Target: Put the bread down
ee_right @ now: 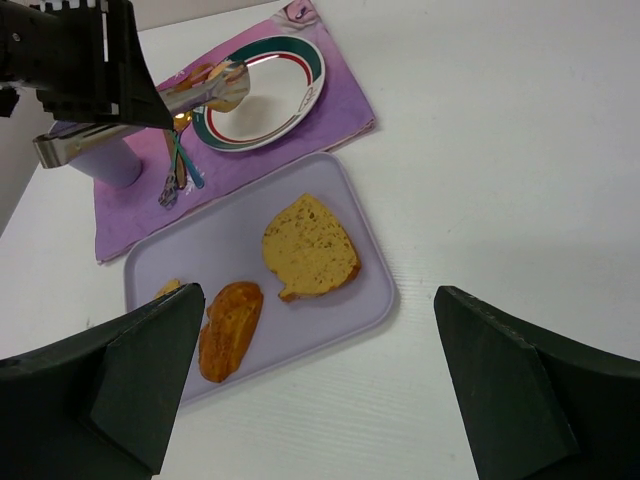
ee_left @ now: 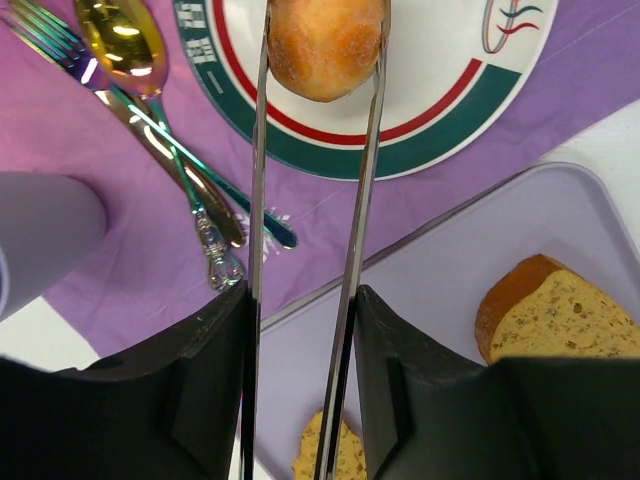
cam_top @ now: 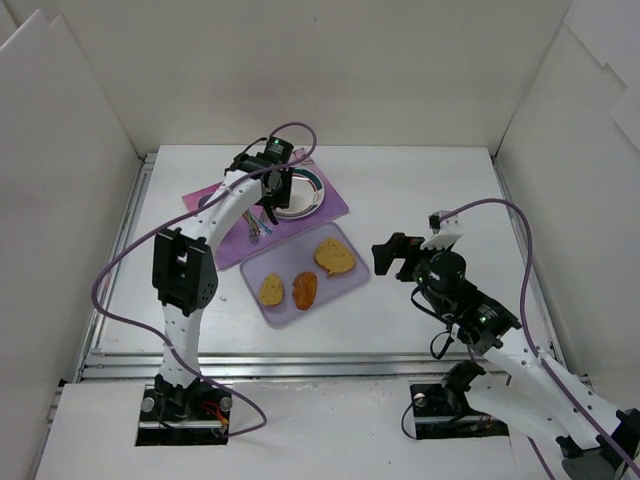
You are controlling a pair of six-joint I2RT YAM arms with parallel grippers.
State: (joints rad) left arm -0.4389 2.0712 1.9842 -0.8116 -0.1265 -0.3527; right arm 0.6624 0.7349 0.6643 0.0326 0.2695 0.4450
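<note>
My left gripper (ee_left: 300, 300) is shut on a pair of metal tongs (ee_left: 258, 200). The tong tips pinch the bread (ee_left: 325, 45), a small round orange-tan bun, just over the white plate with a green and red rim (ee_left: 440, 120). In the top view the left gripper (cam_top: 275, 182) hangs over the plate (cam_top: 312, 203) and hides the bun. The right wrist view shows the tongs (ee_right: 150, 108) and the bun (ee_right: 203, 73) at the plate's (ee_right: 270, 100) left edge. My right gripper (ee_right: 315, 295) is open and empty, right of the tray (cam_top: 400, 255).
A lilac tray (cam_top: 345, 285) holds a toast slice (cam_top: 335, 257), an oval brown piece (cam_top: 305, 290) and a small yellow slice (cam_top: 271, 290). The purple placemat (ee_left: 120, 230) carries a spoon (ee_left: 125, 45), a fork (ee_left: 60, 45) and a lilac cup (ee_left: 40, 240).
</note>
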